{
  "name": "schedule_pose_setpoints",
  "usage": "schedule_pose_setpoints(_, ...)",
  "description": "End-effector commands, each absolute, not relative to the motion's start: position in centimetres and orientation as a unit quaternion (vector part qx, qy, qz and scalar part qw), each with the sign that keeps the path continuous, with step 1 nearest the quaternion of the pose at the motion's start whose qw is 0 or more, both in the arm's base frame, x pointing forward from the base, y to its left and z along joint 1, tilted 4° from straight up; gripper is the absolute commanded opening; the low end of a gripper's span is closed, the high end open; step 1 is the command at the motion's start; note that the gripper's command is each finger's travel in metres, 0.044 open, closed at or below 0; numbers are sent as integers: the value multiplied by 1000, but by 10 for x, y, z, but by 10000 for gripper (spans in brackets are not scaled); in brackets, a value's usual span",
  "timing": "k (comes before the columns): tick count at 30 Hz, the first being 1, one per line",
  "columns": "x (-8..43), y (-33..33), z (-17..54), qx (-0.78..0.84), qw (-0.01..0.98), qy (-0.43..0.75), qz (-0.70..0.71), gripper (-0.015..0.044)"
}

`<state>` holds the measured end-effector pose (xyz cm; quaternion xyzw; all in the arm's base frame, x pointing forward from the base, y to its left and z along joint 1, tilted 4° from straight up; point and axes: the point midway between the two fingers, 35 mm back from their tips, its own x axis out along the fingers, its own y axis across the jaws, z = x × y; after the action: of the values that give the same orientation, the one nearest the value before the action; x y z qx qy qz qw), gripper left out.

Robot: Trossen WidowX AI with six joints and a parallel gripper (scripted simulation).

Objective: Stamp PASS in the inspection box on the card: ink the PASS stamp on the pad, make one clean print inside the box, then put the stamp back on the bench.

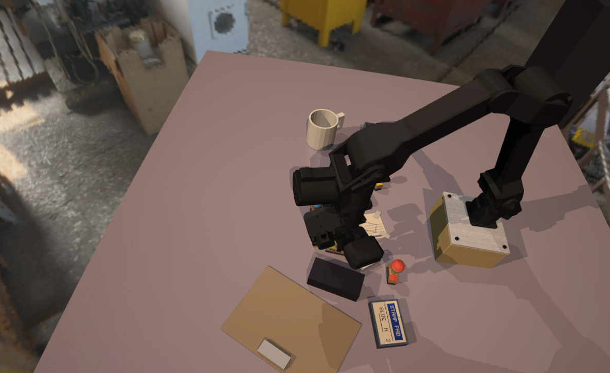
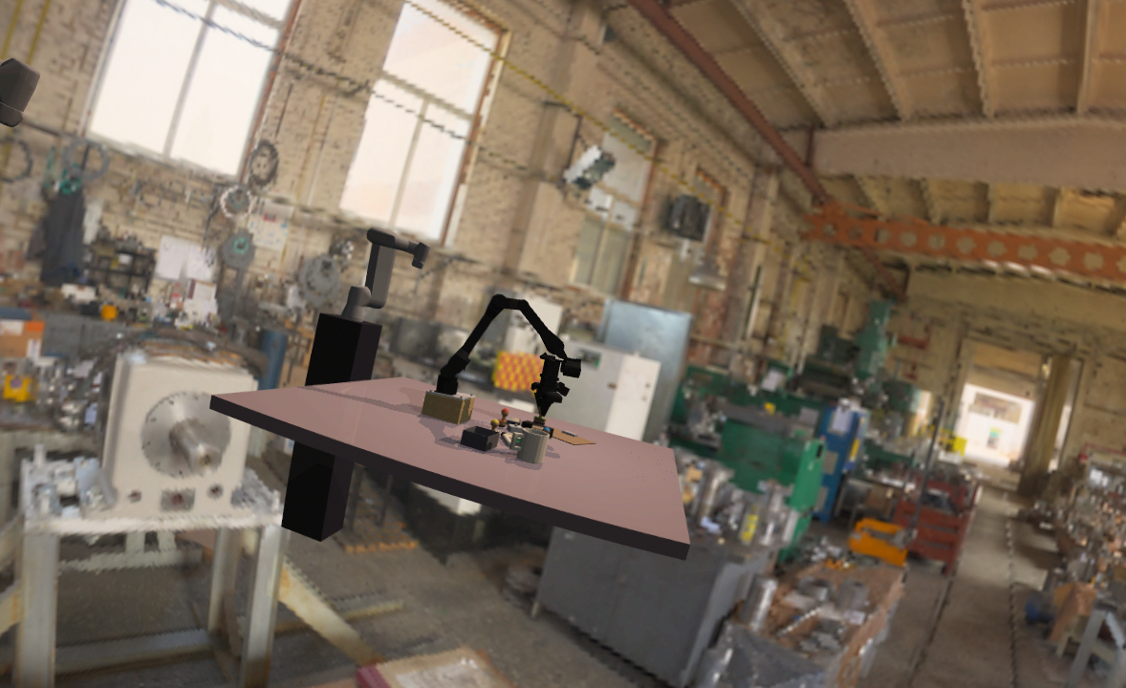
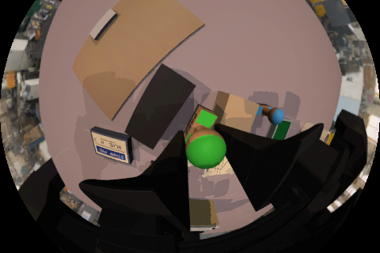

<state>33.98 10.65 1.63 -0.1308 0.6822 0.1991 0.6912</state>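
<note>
Since inking needs its face down, I suppose, the fingers (image 1: 328, 243) (image 2: 541, 412) grip the green-knobbed stamp (image 1: 334, 248) (image 3: 206, 151) by its handle above the tabletop (image 1: 182, 222) (image 2: 378, 444) (image 3: 253, 47).

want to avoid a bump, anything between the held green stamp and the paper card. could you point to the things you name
Nothing visible stands between the green stamp (image 1: 334, 250) (image 2: 539, 420) (image 3: 206, 151) and the card (image 1: 374, 226) (image 3: 220, 168), though part of the gap is hidden; the tan block (image 3: 237, 111) is off to one side

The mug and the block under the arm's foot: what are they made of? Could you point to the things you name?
Mug (image 1: 321, 136) (image 2: 531, 446): probably glazed ceramic, cream, with smooth faceted sides.
Block (image 1: 471, 256) (image 2: 446, 408): perhaps wood, given its yellowish-brown sides; its pale, streaked top plate could be brushed metal, with dark screw-like dots near the corners.
</note>
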Motion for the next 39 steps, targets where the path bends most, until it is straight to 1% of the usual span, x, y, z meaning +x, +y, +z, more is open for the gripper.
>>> schedule_pose_setpoints(1, 339, 107, 9, -128, 690, 684, 199, 0)
schedule_pose_setpoints(28, 335, 107, -32, -128, 690, 684, 199, 0)
schedule_pose_setpoints(38, 336, 107, -29, -131, 691, 683, 199, 262)
schedule_pose_setpoints(39, 336, 107, -29, -131, 691, 683, 199, 268)
